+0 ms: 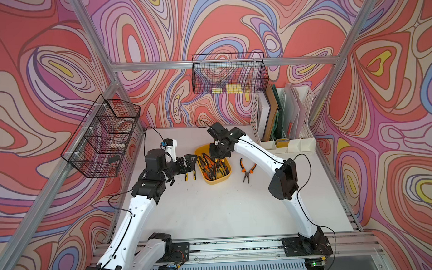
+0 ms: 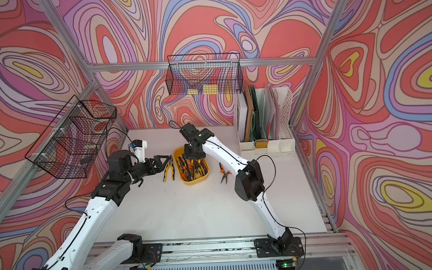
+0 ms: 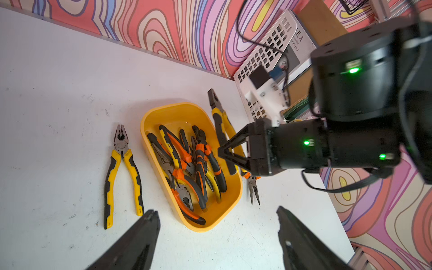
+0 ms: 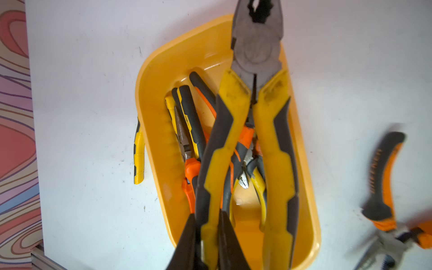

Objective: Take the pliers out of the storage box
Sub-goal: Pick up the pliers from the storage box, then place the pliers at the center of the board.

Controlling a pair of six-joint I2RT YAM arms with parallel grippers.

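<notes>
The right tool [image 4: 207, 217] is pinched tight on one handle of a big yellow-and-black pliers [image 4: 257, 58]. The pair sticks out ahead of its fingertips, with the grey head reaching past the far rim of the storage box [image 4: 149, 93]. The box sits straight beneath that tool, and the pair looks to me lifted free of the heap, though it hasn't been carried off to the side yet. The left tool [image 3: 216, 211] is empty, with its fingers spread wide. It hangs just off the box's long side, well above the tabletop [image 1: 212, 214]. A second yellow-handled pair [image 3: 121, 149] lies flat on the tabletop just beside that tool, outside the box wall. On the other side of the box, away from the left tool and next to the right arm, an orange needle-nose pair [image 1: 247, 170] also lies on the tabletop. So I'd say two are out and a third is on its way. The rest of the pliers [image 3: 187, 168] are piled inside the box under the right tool, orange and yellow handles crossed over one another. There are maybe five, but they're too tangled for a sure count. By my reckoning the job is well under half done.
</notes>
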